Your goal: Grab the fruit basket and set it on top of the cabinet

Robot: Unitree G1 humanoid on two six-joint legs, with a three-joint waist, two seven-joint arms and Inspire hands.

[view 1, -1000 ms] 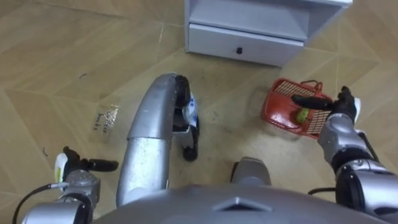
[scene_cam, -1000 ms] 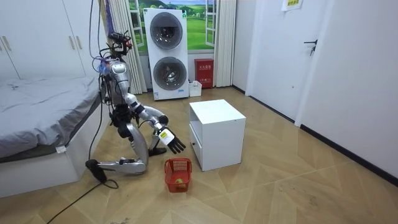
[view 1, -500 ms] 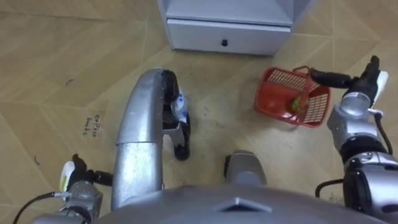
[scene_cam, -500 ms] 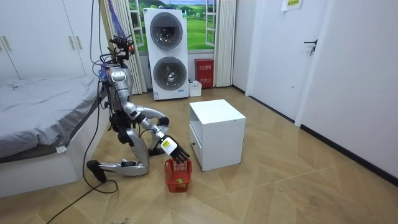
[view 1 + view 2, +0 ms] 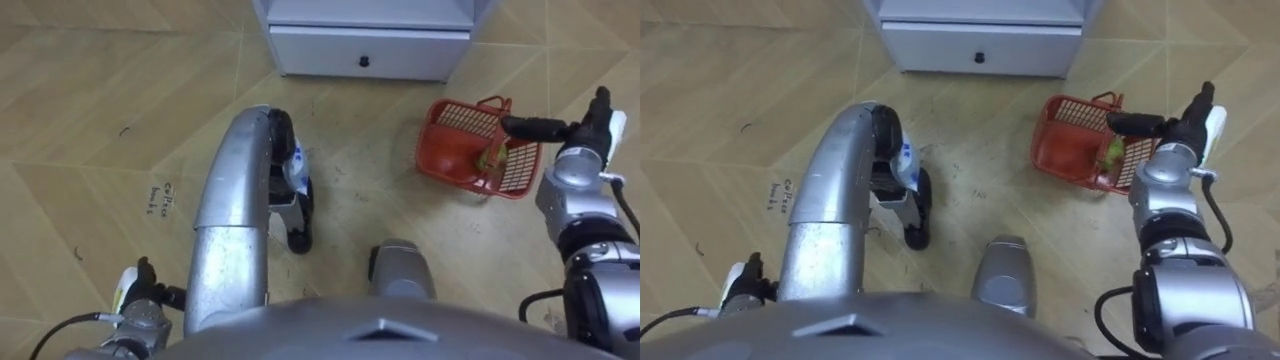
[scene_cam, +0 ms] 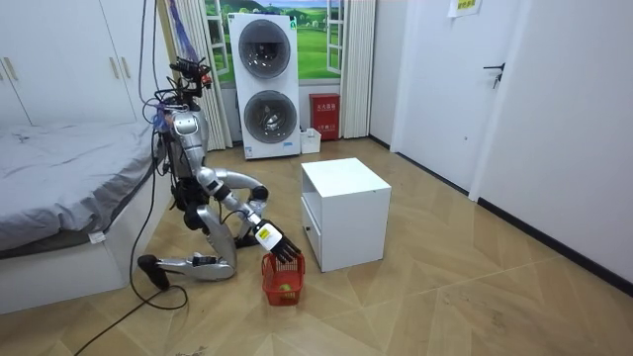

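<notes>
Red basket (image 5: 437, 140) sits on floor near white cabinet (image 5: 370, 50) w/ drawer, a green fruit (image 5: 487, 158) inside. Right hand (image 5: 585, 130) has fingers straight, thumb reaching over basket's right rim. Left hand (image 5: 140, 298) is low at left, open or closed can't tell.

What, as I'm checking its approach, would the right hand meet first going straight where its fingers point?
Most likely nothing near: the straight fingers of the right hand point forward, past the right side of the red plastic mesh basket, though depth is unclear.
</notes>
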